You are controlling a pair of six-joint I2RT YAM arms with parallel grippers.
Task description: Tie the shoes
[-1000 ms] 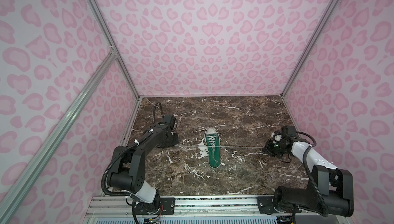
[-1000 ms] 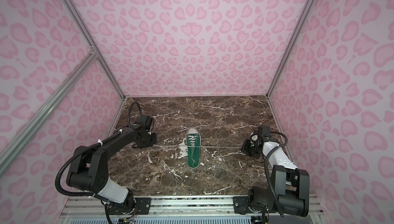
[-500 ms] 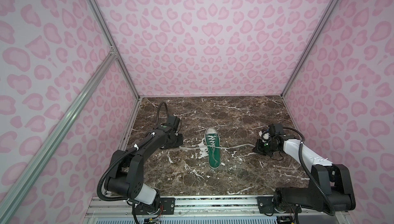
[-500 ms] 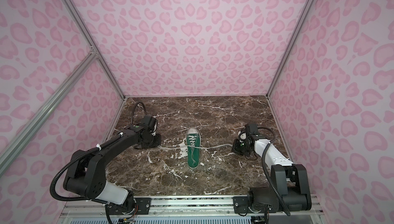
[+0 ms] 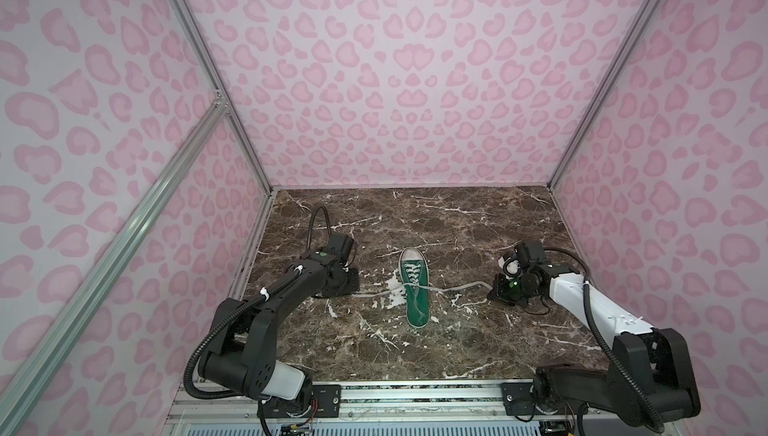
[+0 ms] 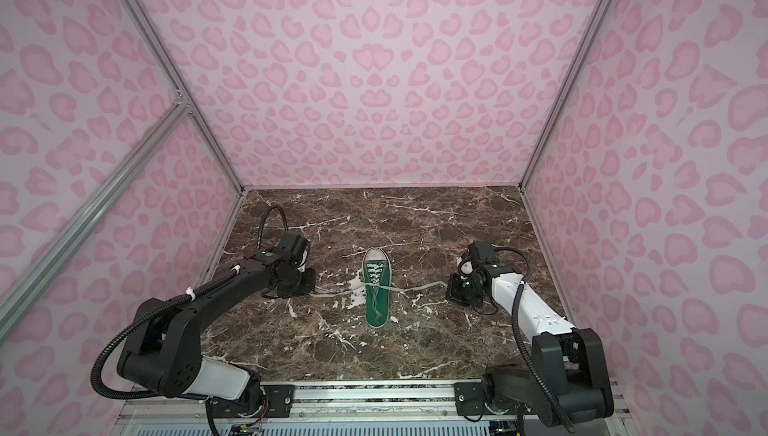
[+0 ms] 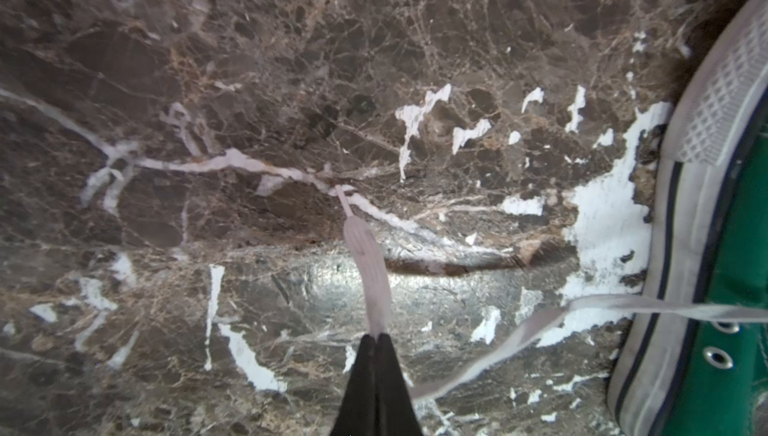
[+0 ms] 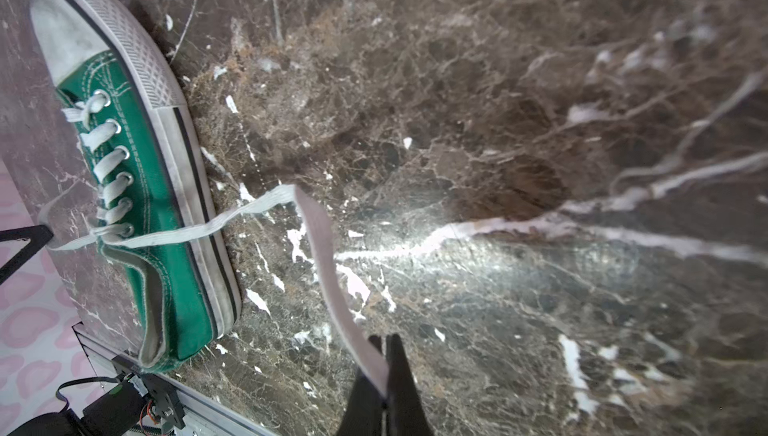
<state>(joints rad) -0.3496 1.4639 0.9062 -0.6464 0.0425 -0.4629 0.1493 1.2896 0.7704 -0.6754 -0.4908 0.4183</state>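
The shoe is a green sneaker lying mid-table, white toe cap away from the arms. A white lace runs out from each side. My left gripper is low on the table left of the shoe, shut on the left lace; its tip sticks out past the fingers. Right of the shoe, my right gripper is shut on the right lace, which sags in a bend between the shoe and the fingers.
The dark marble tabletop is boxed in by pink patterned walls on three sides. A metal rail with both arm bases runs along the near edge. Black cables loop behind each wrist.
Both grippers have moved inward toward the shoe, still holding their laces. The laces, stretched in a straight line a second ago, now hang slack and wavy.
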